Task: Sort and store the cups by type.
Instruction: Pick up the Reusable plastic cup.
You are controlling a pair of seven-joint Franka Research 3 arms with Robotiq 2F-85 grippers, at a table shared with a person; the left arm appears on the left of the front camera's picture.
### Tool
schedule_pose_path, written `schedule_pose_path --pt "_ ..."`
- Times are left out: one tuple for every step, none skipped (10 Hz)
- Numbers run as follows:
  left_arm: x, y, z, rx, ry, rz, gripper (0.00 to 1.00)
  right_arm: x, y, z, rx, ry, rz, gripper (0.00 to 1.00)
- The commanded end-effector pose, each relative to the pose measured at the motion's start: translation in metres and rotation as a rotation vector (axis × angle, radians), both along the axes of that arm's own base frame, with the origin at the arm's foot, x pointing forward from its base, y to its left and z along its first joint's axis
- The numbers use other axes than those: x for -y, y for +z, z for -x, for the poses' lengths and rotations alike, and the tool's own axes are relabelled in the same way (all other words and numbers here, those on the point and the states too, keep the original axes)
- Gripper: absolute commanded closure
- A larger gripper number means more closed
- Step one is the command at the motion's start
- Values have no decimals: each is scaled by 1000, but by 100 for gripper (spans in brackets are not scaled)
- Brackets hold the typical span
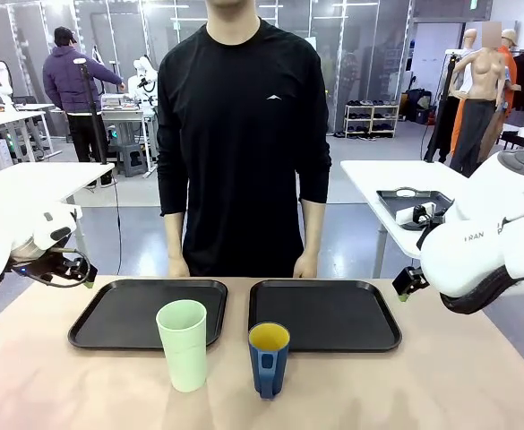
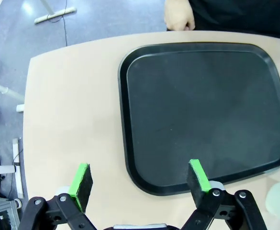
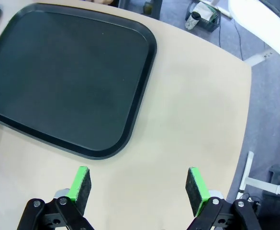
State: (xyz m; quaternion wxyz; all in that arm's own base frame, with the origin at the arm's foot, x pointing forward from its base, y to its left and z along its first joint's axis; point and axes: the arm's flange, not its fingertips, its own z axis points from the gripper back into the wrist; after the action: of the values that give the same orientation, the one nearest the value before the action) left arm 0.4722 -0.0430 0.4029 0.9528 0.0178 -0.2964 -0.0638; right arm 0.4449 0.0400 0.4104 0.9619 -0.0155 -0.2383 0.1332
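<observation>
Judging by the layout, sorting is not yet beginning: both cups are standing on the table (image 1: 64,394), the mint-green tumbler (image 1: 183,345) at 6 o'clock of the left tray (image 1: 109,321), the blue mug (image 1: 269,358) at 7 o'clock of the right tray (image 1: 342,315); both trays are lying bare; the left gripper (image 2: 140,179) and right gripper (image 3: 139,184) are hovering wide open, holding nothing, near the trays' outer corners; the next move is calling for a reach inward and down around one cup; the person's hands (image 1: 179,266) are resting at the table's 12 o'clock edge, and nothing seems to be blocking either reach.

The front camera sits high above the table's (image 1: 29,385) near edge, facing across to the person (image 1: 244,134) at the far edge. Each wrist camera looks steeply down, close over one table end. With the front camera, one shares the left tray (image 1: 118,313), the other the right tray (image 1: 333,313).
</observation>
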Motion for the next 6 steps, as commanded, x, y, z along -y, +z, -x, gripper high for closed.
schedule_pose_path --pt "0 1 0 5 1 -1 0 0 -2 1 -3 1 -1 0" --pt "0 1 0 5 1 -1 0 0 -2 1 -3 1 -1 0" --pt "0 1 0 5 1 -1 0 0 -2 1 -3 1 -1 0" --pt "0 1 0 5 1 -1 0 0 -2 1 -3 1 -1 0" --pt "0 1 0 5 1 -1 0 0 -2 1 -3 1 -1 0" --pt "0 1 0 5 1 -1 0 0 -2 1 -3 1 -1 0"
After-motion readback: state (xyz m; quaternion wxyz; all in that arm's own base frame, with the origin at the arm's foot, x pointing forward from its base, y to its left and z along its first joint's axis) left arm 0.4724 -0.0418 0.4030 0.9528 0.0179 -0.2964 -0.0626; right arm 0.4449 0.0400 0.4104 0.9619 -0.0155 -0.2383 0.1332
